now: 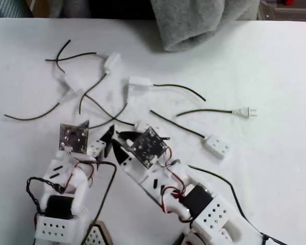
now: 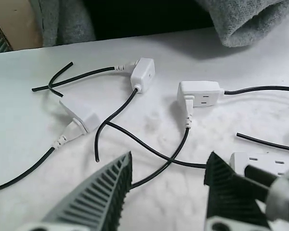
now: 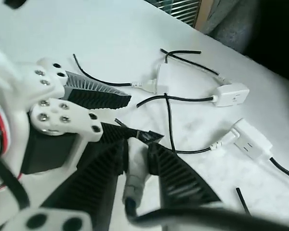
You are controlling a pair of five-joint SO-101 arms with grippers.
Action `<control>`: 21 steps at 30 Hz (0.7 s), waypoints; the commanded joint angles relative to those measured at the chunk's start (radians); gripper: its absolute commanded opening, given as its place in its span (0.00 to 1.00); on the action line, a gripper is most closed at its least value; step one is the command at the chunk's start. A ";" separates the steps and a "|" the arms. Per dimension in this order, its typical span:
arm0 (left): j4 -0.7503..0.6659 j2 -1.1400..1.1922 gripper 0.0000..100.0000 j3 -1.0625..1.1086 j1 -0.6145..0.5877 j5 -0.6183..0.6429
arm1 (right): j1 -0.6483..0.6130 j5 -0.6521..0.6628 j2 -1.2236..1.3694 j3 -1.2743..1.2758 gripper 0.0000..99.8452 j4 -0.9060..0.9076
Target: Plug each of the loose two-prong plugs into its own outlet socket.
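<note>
- The right gripper (image 3: 136, 144) is clamped on a white plug (image 3: 134, 169). Its black ribbed fingers press the smooth moulded body from both sides.
- The held plug's long axis runs along the fingers, with the cord end toward the wrist and the front end at the fingertips. Its prongs cannot be made out.
- The left gripper (image 2: 167, 180) hangs just beside the right one, over the near middle of the table (image 1: 275, 61). Its grey, ribbed, wedge-shaped fingers are spread wide and hold nothing. A black cord (image 2: 149, 150) lies on the table beneath the gap.
- A loose two-prong plug (image 1: 245, 111) lies flat toward the table's right side, well apart from both grippers. Its long axis runs across the table, the metal prongs point right, and its thin cord trails left.
- A three-outlet socket block (image 1: 217, 145) lies nearer the arms than that plug. It is rectangular white plastic, turned on a diagonal, and its cord leaves toward the far left.
- A near socket block (image 2: 262, 163) lies just beside the right gripper with its slots facing up.
- A far socket block (image 2: 200, 94) lies with its long axis across the table and its cord leaving to the right. A small white plug sits against its end.
- Two more white blocks lie farther left, one (image 2: 143, 72) tilted and one (image 2: 82, 113) diagonal.
- A fuzzy grey cloth (image 1: 194, 20) drapes over the far edge.
</note>
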 commanded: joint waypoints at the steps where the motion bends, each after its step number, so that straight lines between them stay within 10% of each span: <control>1: -0.020 -0.021 0.24 -0.005 -0.004 -0.002 | -0.053 -0.003 0.002 -0.006 0.02 0.018; 21: -0.014 -0.021 0.24 -0.005 -0.004 -0.002 | 0.223 0.092 0.013 -0.183 0.02 0.309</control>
